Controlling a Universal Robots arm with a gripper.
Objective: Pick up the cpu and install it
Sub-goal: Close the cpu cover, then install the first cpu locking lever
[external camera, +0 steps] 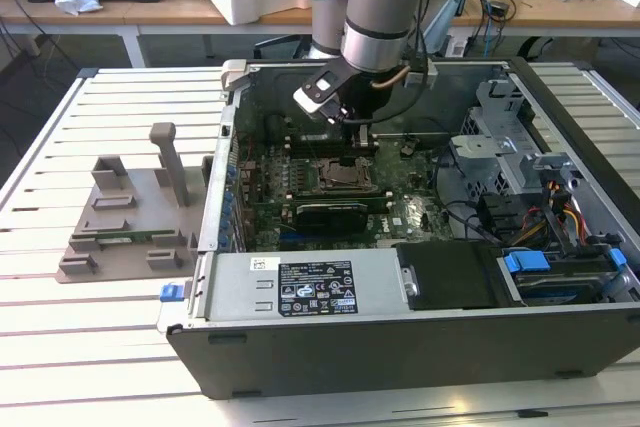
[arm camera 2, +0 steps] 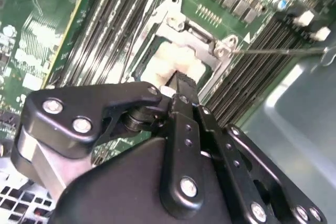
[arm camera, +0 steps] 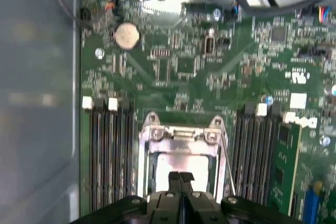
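Exterior view: the arm (external camera: 385, 7) comes down steeply from above into the open computer case (external camera: 400, 347). Its wrist is bent so that the gripper (external camera: 355, 127) points down at the motherboard (external camera: 400, 212), just above the socket (external camera: 335, 175).

In the first wrist view the gripper (arm camera: 181, 178) has its two fingertips pressed together, with only a thin seam between them and nothing held. The cpu (arm camera: 178, 162) lies flat as a pale square inside the metal socket frame (arm camera: 181, 134), directly under the closed tips. Whether the tips touch the chip cannot be told.

The second wrist view looks past the gripper (arm camera 2: 181, 83) from the side. There the cpu (arm camera 2: 165, 61) is a whitish patch seated in the frame just beyond the tips, and a thin retention lever (arm camera 2: 278, 51) sticks out over the memory slots (arm camera 2: 252, 72).

The first wrist view adds the coin cell (arm camera: 126, 35) farther up the board. The exterior view alone takes in the grey fixture (external camera: 130, 217) on the slatted table (external camera: 60, 337), beside the case on the exterior view's left.
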